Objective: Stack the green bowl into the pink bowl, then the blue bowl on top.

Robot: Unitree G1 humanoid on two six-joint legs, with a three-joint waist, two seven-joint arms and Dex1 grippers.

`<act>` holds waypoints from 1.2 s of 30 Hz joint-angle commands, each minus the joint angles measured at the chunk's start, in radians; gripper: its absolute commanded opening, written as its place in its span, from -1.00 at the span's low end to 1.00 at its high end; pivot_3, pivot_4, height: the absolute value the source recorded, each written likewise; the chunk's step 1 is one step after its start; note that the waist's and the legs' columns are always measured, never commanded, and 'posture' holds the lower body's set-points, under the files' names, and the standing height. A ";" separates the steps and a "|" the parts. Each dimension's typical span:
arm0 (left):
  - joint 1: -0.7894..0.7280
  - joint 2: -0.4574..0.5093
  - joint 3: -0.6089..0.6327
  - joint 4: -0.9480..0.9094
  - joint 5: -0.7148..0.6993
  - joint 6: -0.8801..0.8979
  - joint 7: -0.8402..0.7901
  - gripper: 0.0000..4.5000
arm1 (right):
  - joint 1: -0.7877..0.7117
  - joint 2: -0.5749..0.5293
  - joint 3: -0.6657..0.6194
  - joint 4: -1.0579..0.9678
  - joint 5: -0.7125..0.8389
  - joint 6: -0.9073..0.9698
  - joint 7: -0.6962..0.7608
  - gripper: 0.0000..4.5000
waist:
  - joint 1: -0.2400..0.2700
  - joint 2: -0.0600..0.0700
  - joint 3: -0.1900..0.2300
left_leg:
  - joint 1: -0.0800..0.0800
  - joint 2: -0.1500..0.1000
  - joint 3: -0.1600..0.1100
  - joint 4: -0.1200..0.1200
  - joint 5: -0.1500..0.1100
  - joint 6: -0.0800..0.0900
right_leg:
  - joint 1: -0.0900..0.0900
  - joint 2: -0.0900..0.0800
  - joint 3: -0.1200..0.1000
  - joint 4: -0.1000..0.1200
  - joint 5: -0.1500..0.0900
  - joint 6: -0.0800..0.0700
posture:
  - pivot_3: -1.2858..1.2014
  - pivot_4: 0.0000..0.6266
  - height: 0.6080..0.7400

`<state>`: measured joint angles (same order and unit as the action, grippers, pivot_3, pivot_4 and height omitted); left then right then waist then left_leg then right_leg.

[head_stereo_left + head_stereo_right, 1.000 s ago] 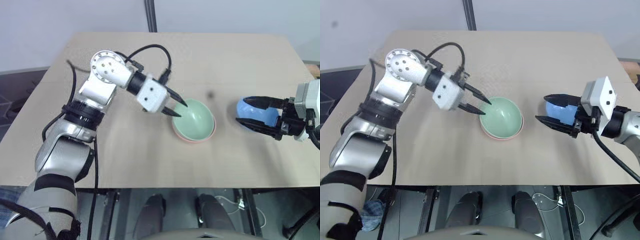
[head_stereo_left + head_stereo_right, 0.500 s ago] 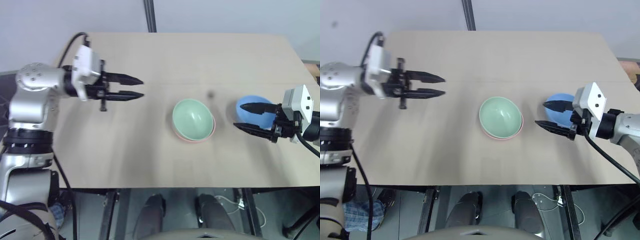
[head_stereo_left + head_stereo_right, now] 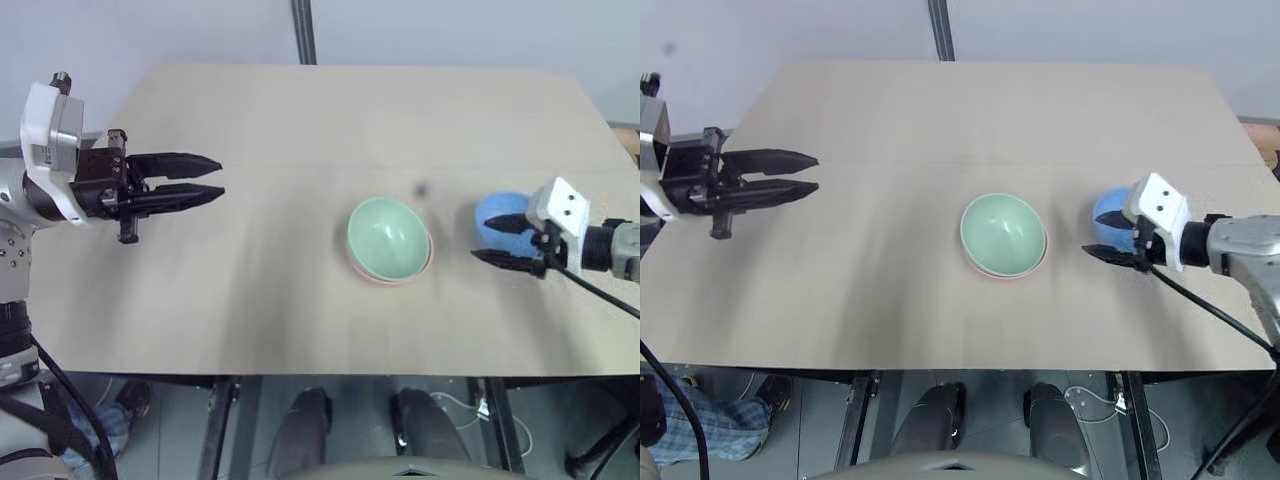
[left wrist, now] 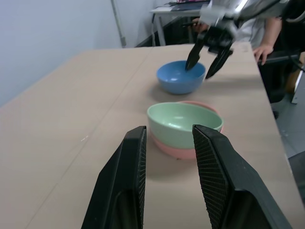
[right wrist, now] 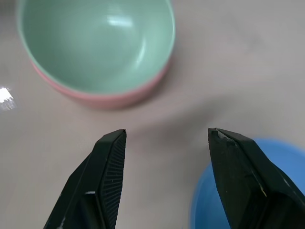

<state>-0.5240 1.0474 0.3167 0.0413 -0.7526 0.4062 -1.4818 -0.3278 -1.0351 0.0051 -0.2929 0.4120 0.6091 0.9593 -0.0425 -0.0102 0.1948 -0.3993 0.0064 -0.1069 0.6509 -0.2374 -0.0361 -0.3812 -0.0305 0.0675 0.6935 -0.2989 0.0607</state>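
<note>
The green bowl (image 3: 388, 236) sits nested in the pink bowl (image 3: 396, 280) at the table's middle; just a pink band shows under it (image 4: 178, 148). To their right stands the blue bowl (image 3: 496, 210), upright on the table. My right gripper (image 3: 482, 240) is open and low at the blue bowl's near rim, one finger (image 5: 248, 181) over the bowl and the other (image 5: 102, 181) outside it above the table. My left gripper (image 3: 221, 177) hovers far to the left, pointing towards the bowls, open with nothing between its fingers (image 4: 128, 181).
The tan table (image 3: 300, 120) is bare around the bowls. A dark pole (image 3: 303, 30) rises behind its far edge. Past the table's right end, a person's hand (image 4: 261, 47) rests near the corner.
My left gripper has pulled away from the green bowl to the table's left side and its wrist has rolled. My right gripper has sunk lower onto the blue bowl's rim.
</note>
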 commanded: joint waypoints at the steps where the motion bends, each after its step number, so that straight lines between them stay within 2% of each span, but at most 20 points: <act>1: 0.007 0.003 0.031 -0.035 -0.027 0.006 -0.020 -0.28 | -0.047 -0.041 0.091 0.054 -0.135 -0.019 0.005 0.28 | -0.001 0.000 0.000 | 0.000 0.000 0.000 0.000 0.000 0.000 | 0.000 0.000 0.000 0.000 0.000 0.000 | 0.03 -0.52 1.00; 5: -0.004 -0.006 0.012 -0.022 -0.008 -0.012 -0.033 -0.28 | -0.109 -0.022 0.163 0.132 -0.240 -0.013 -0.019 0.28 | -0.002 0.000 0.000 | 0.000 0.000 0.001 -0.001 0.000 0.000 | -0.001 0.000 0.001 0.000 0.000 0.000 | 0.03 -0.52 1.00; 8: -0.017 -0.011 0.007 -0.010 -0.004 -0.012 -0.041 -0.25 | -0.126 -0.005 0.168 0.139 -0.267 -0.020 -0.019 -0.12 | -0.001 0.000 0.000 | 0.000 0.000 0.001 -0.001 0.000 0.000 | -0.001 0.000 0.001 0.000 0.000 0.000 | 0.03 -0.52 1.00; 9: -0.018 -0.011 0.003 -0.006 0.000 -0.015 -0.050 -0.25 | -0.125 0.003 0.162 0.128 -0.258 -0.017 -0.009 -0.37 | -0.001 0.000 0.000 | 0.000 0.000 0.001 -0.001 0.000 0.000 | -0.001 0.000 0.001 0.000 0.000 0.000 | 0.03 -0.52 1.00; 10: -0.018 -0.011 -0.001 -0.003 0.003 -0.018 -0.058 -0.25 | -0.125 0.009 0.157 0.119 -0.250 -0.012 0.000 -0.51 | -0.001 0.000 0.000 | 0.000 0.000 0.001 -0.001 0.000 0.000 | -0.001 0.000 0.001 0.000 0.000 0.000 | 0.03 -0.52 1.00; 12: -0.022 -0.013 -0.003 0.004 0.005 -0.020 -0.066 -0.25 | -0.123 0.012 0.151 0.106 -0.246 -0.006 0.013 -0.94 | -0.001 0.000 0.000 | 0.000 0.000 0.001 -0.001 0.000 0.000 | -0.001 0.000 0.001 0.000 0.000 0.000 | 0.03 -0.52 1.00; 20: -0.020 -0.017 0.000 0.039 0.022 -0.040 -0.091 -0.25 | -0.106 -0.007 0.121 0.060 -0.234 -0.029 0.074 -0.98 | -0.001 0.001 0.000 | 0.000 0.000 0.001 -0.001 0.000 0.000 | -0.001 0.000 0.001 0.000 0.000 0.000 | 0.03 -0.52 1.00; 24: -0.026 -0.021 -0.008 0.051 0.032 -0.050 -0.101 -0.25 | -0.144 -0.027 0.103 -0.089 -0.170 -0.095 0.179 -0.98 | -0.002 0.004 0.003 | 0.000 0.000 0.001 -0.001 0.000 0.000 | -0.001 0.000 0.001 0.000 0.000 0.000 | 0.03 -0.52 1.00; 29: -0.029 -0.029 -0.018 0.060 0.044 -0.060 -0.111 -0.25 | -0.267 -0.014 0.134 -0.231 -0.139 -0.046 0.203 -0.98 | -0.004 0.004 0.003 | 0.000 0.001 0.001 -0.002 0.000 0.000 | -0.002 0.000 0.001 0.000 0.000 0.000 | 0.03 -0.52 1.00; 36: -0.049 -0.044 -0.037 0.066 0.050 -0.065 -0.106 -0.25 | -0.458 0.074 0.213 -0.321 -0.115 0.086 0.171 -0.98 | -0.001 0.004 0.003 | -0.001 0.001 0.001 -0.001 0.000 0.000 | -0.002 0.000 0.001 0.000 0.000 0.000 | 0.03 -0.52 1.00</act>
<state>-0.5543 0.9949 0.2651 0.1096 -0.7051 0.3562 -1.5882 -0.7676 -0.9609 0.2202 -0.5854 0.2927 0.6793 1.1423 -0.0437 -0.0064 0.1976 -0.4005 0.0069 -0.1061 0.6494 -0.2374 -0.0362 -0.3833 -0.0308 0.0681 0.6930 -0.2989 0.0607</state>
